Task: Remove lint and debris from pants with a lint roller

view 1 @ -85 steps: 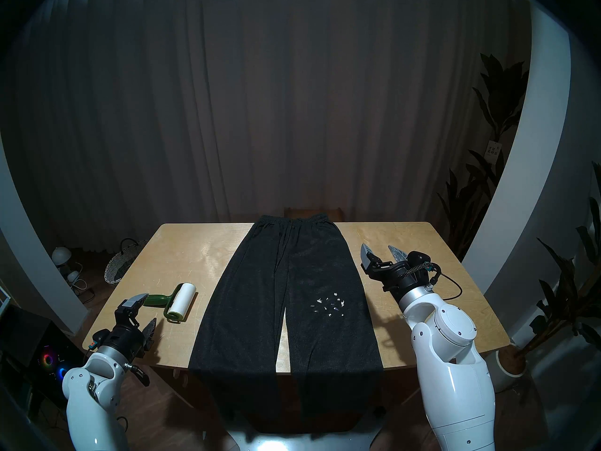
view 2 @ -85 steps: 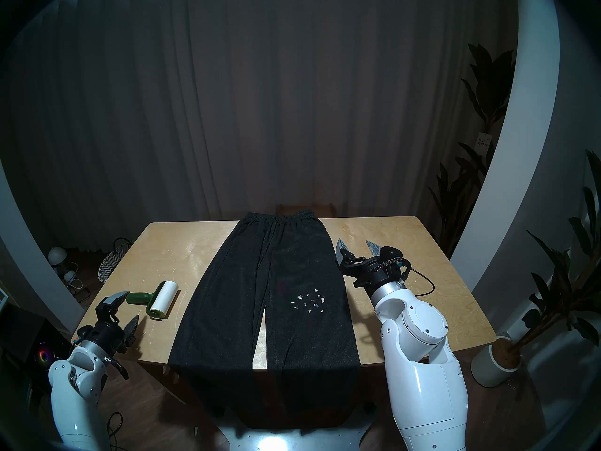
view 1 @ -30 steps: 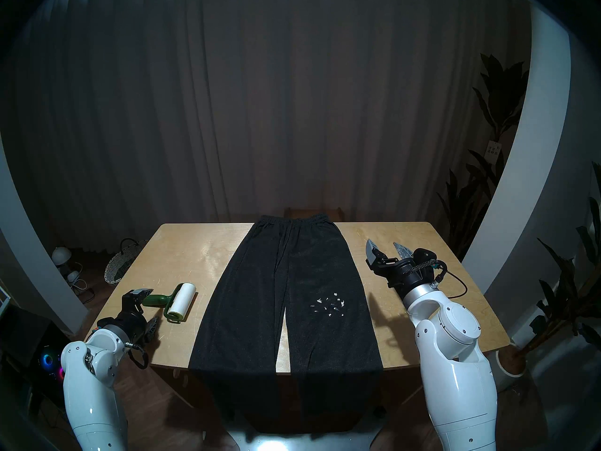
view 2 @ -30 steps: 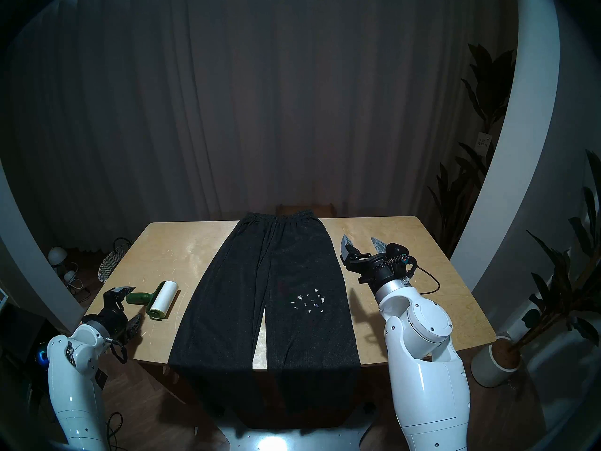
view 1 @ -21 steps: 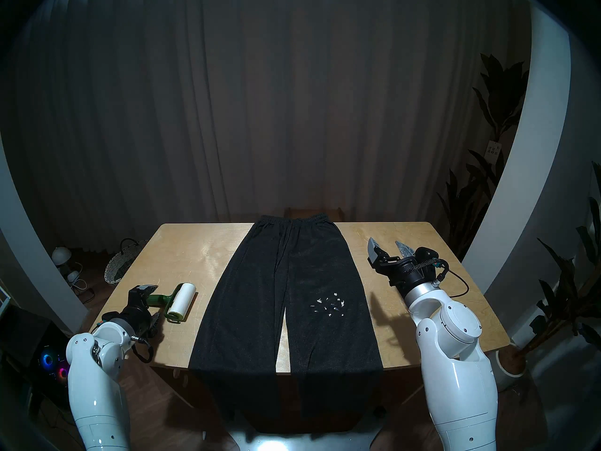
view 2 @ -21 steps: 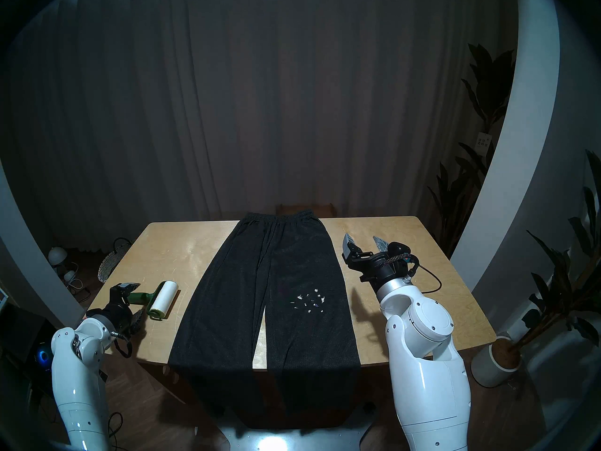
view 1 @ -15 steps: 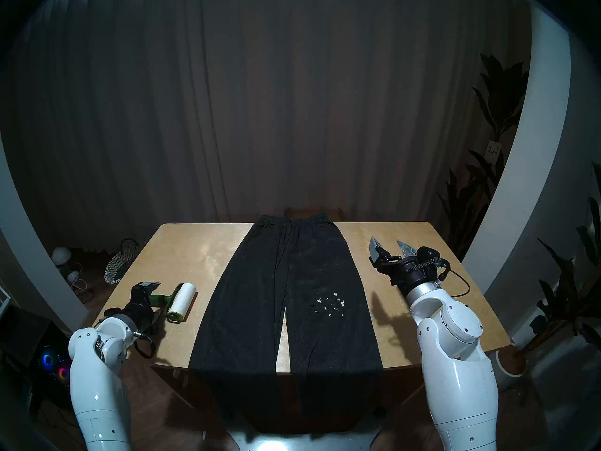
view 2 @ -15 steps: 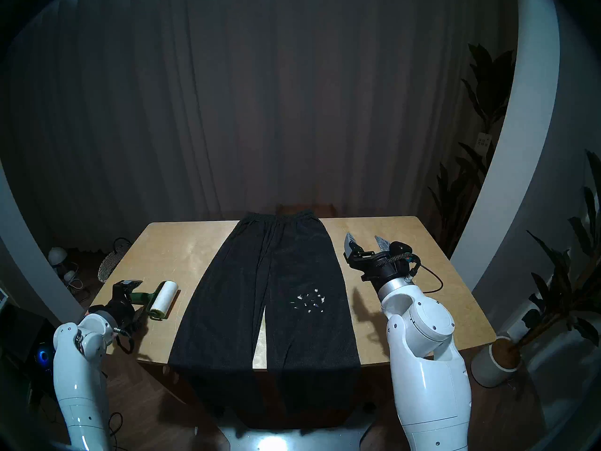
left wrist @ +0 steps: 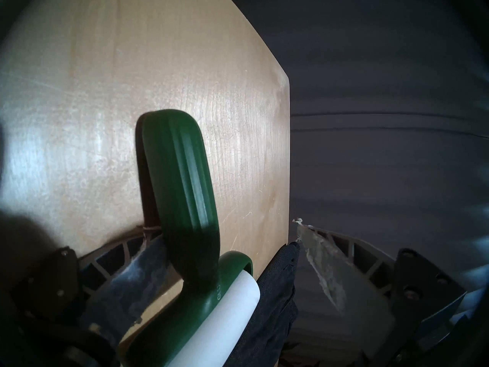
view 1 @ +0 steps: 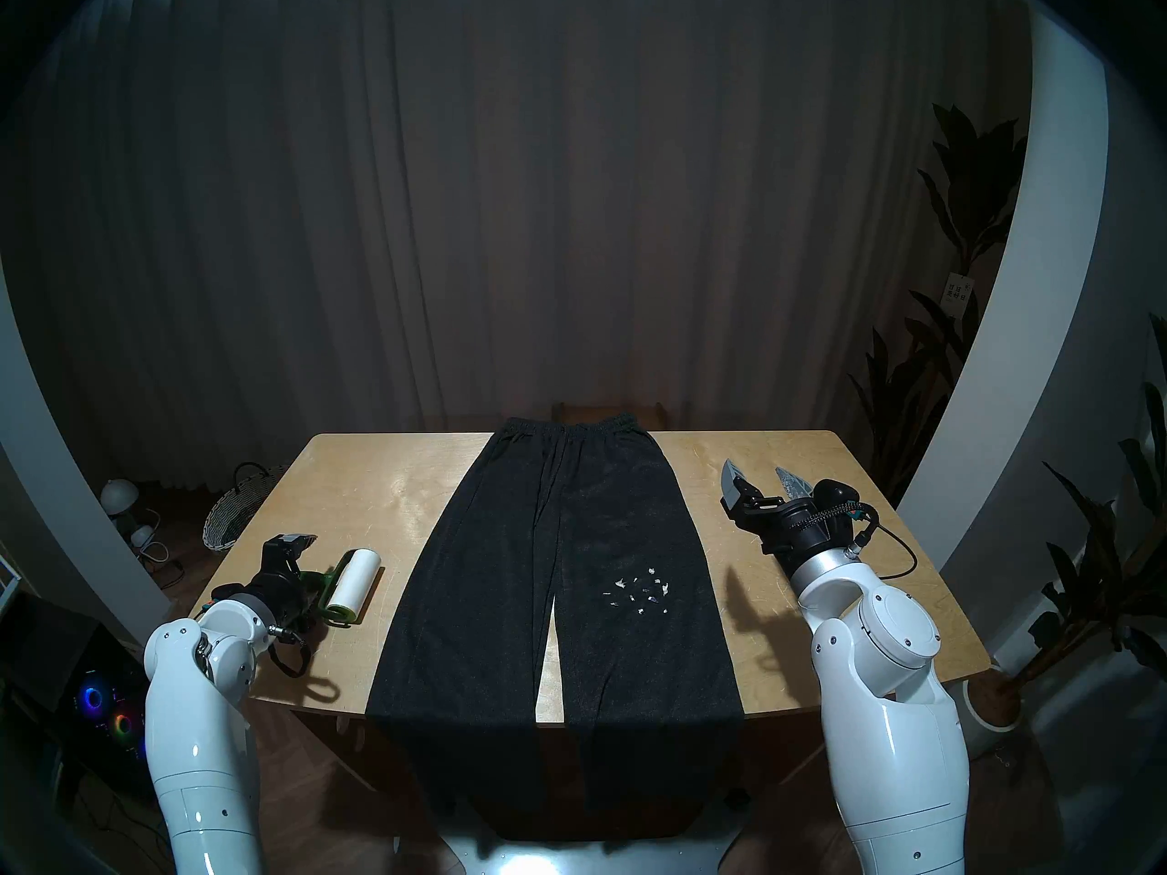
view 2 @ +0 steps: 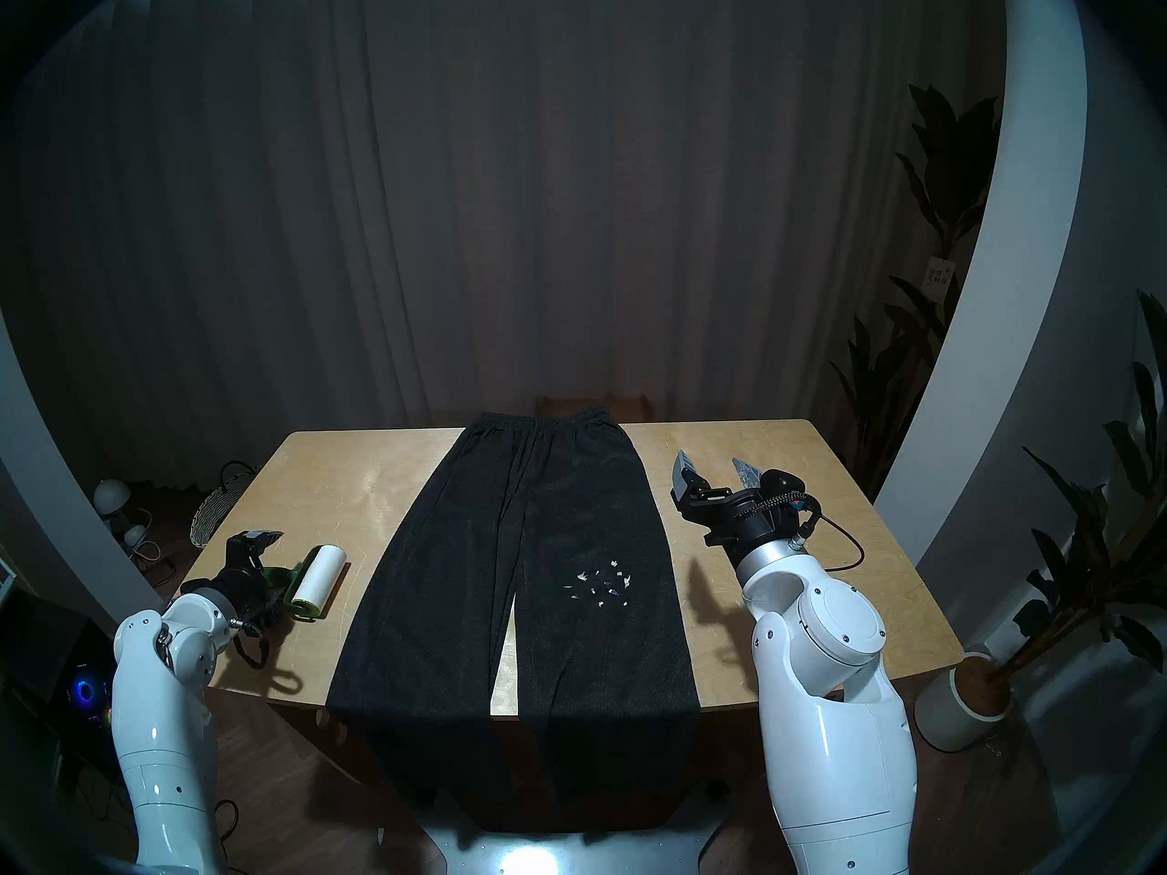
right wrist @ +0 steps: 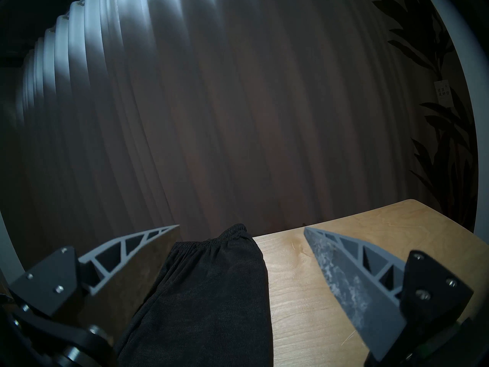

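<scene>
Left end effector (view 1: 295, 570), fingers spread, straddles the green-handled white lint roller (view 1: 344, 586) handle; right end effector (view 1: 761, 479), open and empty, is well apart from it.

Both arms reached forward, left low, right raised

The left end effector (view 1: 302, 578) sat low with its fingers (left wrist: 148, 260) spread wide apart, one down low and the other lifted above it. The right end effector (view 1: 762, 481) was held higher, wrist angled up and away from the robot, fingers (right wrist: 341, 265) parted with a clear gap between them
</scene>
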### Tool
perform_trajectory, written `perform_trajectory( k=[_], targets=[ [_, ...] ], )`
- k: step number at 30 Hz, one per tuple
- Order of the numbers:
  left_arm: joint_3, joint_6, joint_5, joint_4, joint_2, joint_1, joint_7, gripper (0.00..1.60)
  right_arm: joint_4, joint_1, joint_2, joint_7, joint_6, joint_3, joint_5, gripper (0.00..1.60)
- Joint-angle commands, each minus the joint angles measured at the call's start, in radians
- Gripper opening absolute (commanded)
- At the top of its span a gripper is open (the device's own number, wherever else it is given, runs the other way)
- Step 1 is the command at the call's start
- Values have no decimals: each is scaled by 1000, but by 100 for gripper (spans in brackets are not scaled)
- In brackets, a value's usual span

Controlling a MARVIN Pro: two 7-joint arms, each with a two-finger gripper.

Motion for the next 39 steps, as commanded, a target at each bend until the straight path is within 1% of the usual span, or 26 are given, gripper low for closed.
perform_trajectory(
  k=[1,16,17,19,20,21,22,23,25,26,27,28,29,31,32,33,35,39],
  targets=[
    [12,5,2,50,-3,-6,-12,160,-30,-3,0,2,-11,-4,-5,160],
    [21,18,13,65,-4,19,-76,160,-28,-1,1,4,-15,-13,-7,160],
    [21,19,14,64,-4,21,-78,157,-28,-2,1,3,-15,-13,-7,160],
    [22,23,14,65,-4,22,-83,147,-28,-2,0,3,-16,-14,-7,160],
    [22,23,15,66,-4,22,-86,145,-29,-2,0,4,-17,-14,-7,160],
    [27,23,26,67,-2,26,-101,136,-29,-3,0,5,-17,-15,-6,160],
    [27,24,26,68,-2,26,-102,123,-30,-3,0,6,-17,-16,-6,160],
    [27,27,24,69,-3,26,-107,121,-30,-4,0,7,-17,-17,-6,160],
    [28,31,27,69,-5,30,-121,102,-31,-4,-1,8,-17,-18,-5,160],
    [27,33,25,68,-6,31,-127,97,-31,-3,-2,8,-19,-19,-5,160],
    [28,33,31,65,-5,33,-133,77,-31,-3,-3,8,-20,-19,-5,160],
    [28,33,32,63,-6,33,-135,71,-31,-3,-4,8,-21,-19,-5,160],
    [26,35,30,61,-7,33,-136,60,-31,-3,-4,8,-21,-19,-4,160],
    [26,34,37,60,-3,34,-149,14,-31,-4,-4,8,-22,-20,-4,160],
    [23,33,39,59,-4,35,-160,11,-31,-4,-4,9,-21,-20,-4,160],
    [19,35,32,58,-6,34,-159,0,-32,-4,-4,8,-21,-20,-4,160],
    [16,45,27,53,-4,36,-167,0,-33,-5,-5,8,-21,-20,-5,160],
    [1,40,14,29,-21,43,-195,0,-33,-5,-5,9,-21,-20,-5,160]
  ],
)
